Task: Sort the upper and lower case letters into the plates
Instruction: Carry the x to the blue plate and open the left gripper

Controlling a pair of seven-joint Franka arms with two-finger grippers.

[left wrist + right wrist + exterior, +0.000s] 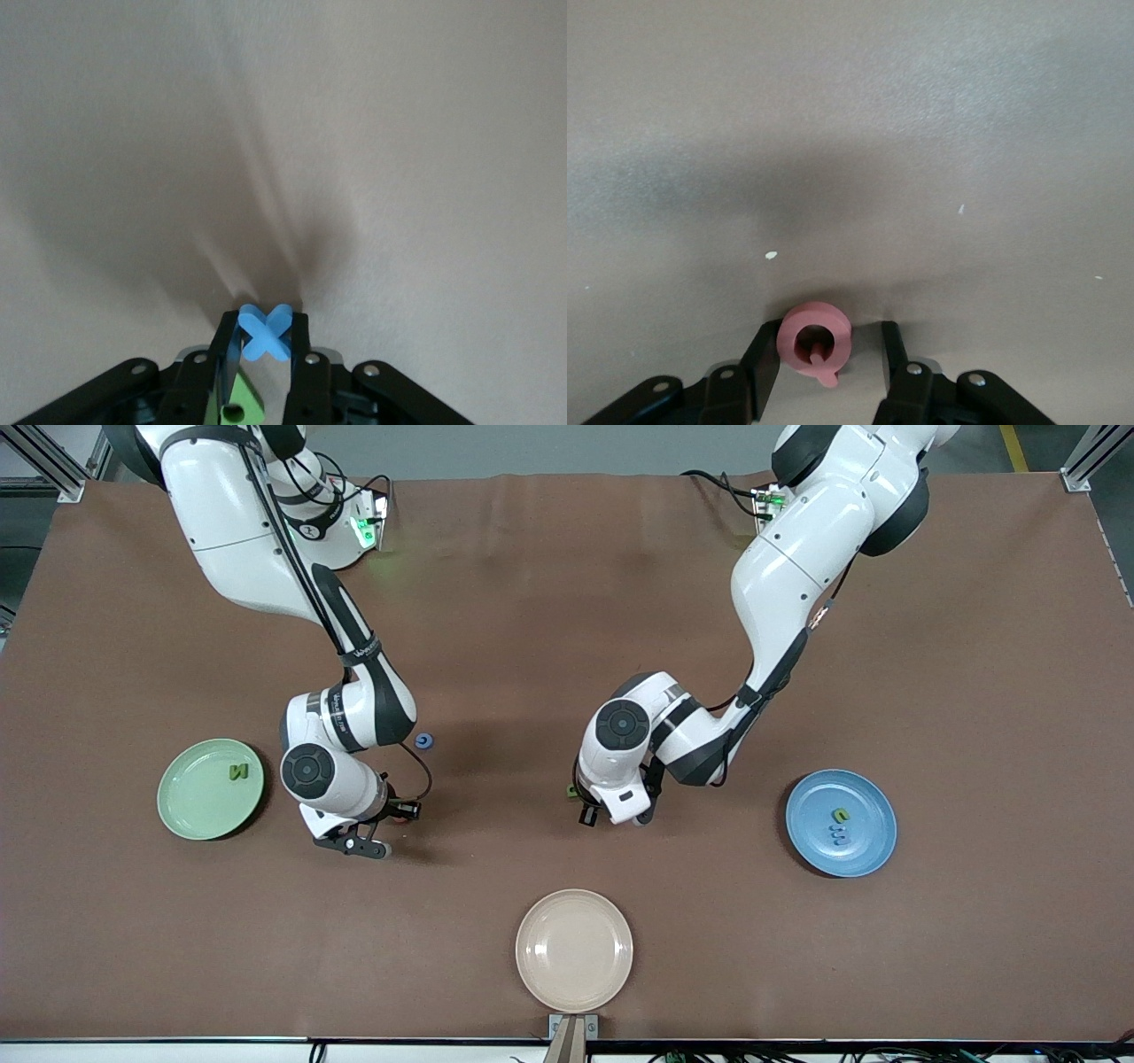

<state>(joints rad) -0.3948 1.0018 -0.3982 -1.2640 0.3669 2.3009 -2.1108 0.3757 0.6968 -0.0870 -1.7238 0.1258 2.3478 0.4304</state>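
My left gripper [264,326] is shut on a small blue cross-shaped letter x [266,335], low over the table's middle [588,808]. A green letter [239,400] lies just under it, and its edge shows in the front view [571,788]. My right gripper [828,341] is open and down at the table [400,813], with a pink Q [833,320] lying between its fingers, against one of them. The pale green plate [190,806] holds a green N [238,771]. The blue plate [873,841] holds a green n [839,814] and a blue m [838,834].
A blue letter [424,740] lies on the brown mat beside the right arm's wrist, farther from the front camera than the Q. A cream-beige plate [574,950] sits at the near edge. The two arms stand apart, each near its own plate.
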